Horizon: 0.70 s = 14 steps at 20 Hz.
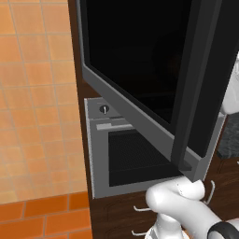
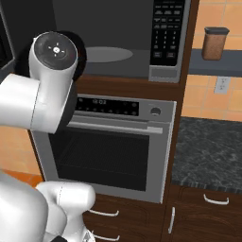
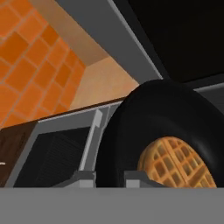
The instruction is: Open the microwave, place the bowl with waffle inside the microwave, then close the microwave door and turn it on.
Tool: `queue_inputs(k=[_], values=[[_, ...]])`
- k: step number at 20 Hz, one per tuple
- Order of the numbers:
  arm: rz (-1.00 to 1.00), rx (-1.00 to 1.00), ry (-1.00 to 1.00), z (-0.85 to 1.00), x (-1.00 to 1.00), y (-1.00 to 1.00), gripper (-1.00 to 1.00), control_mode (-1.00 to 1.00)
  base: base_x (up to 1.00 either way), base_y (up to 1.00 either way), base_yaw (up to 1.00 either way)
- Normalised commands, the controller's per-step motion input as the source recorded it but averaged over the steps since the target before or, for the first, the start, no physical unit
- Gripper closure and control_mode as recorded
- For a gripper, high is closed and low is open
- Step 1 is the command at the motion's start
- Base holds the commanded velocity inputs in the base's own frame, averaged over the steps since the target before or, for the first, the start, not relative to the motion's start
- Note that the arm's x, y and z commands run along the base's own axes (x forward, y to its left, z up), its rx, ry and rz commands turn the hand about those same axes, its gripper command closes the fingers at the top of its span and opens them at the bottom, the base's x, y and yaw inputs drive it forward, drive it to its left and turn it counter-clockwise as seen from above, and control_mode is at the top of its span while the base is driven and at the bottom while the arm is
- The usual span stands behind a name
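The microwave (image 2: 118, 38) stands open, its grey cavity and round turntable (image 2: 106, 53) showing left of the keypad (image 2: 165, 33). The microwave door (image 1: 140, 60), black glass edged in grey with a dark bar handle (image 1: 189, 79), swings far out to the left. In the hand view the dark grey bowl (image 3: 131, 127) holding a golden waffle (image 3: 177, 164) sits right up against the camera. My gripper (image 3: 111, 179) is shut on the bowl's rim, one finger on each side of it. The door's grey edge (image 3: 92, 26) slants overhead.
The silver oven (image 2: 108, 151) with knob (image 2: 155, 111) and display strip sits under the microwave. A dark speckled counter (image 2: 208, 151) lies to the right, with a brown canister (image 2: 215, 43) on a shelf above it. My arm's big joint (image 2: 52, 52) hides the cavity's left part.
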Motion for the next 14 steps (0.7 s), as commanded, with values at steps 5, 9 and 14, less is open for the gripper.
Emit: queue_inputs(k=[5, 9, 14], values=[[-0.06, 0.0, 0.01, -0.04, 0.62, 0.0, 1.0, -1.0, 0.0, 0.0, 0.0], [-0.06, 0.0, 0.0, 0.0, 0.7, 0.0, 1.0, -1.0, 0.0, 0.0, 0.0], [-0.08, 0.0, 0.07, 0.0, 0.67, 0.0, 1.0, -1.0, 0.0, 0.0, 0.0]])
